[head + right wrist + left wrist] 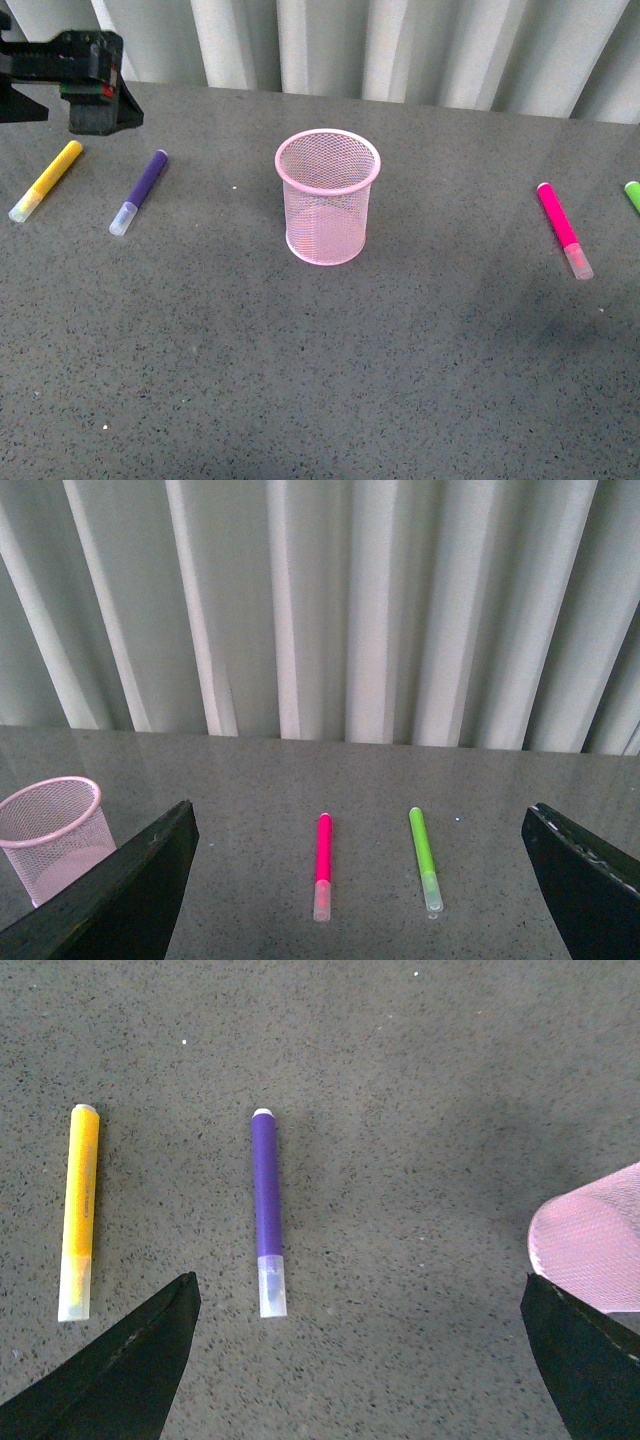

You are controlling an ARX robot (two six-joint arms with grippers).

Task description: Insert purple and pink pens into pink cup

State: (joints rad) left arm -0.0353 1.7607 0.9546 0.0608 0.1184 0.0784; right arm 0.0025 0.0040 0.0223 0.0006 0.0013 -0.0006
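Observation:
The pink mesh cup [329, 196] stands upright at the table's middle; it also shows in the left wrist view [592, 1245] and the right wrist view [52, 836]. The purple pen [139, 191] lies left of the cup, also in the left wrist view [267, 1210]. The pink pen [564, 229] lies at the right, also in the right wrist view [323, 865]. My left gripper [85, 82] hovers at the far left, above and behind the purple pen; its jaws [370, 1360] are wide open and empty. My right gripper [365, 880] is open and empty, out of the front view.
A yellow marker [46, 180] lies left of the purple pen, also in the left wrist view [79, 1210]. A green marker [632, 195] lies at the right edge, beside the pink pen in the right wrist view [425, 858]. A pleated curtain [400, 45] backs the grey table [320, 380].

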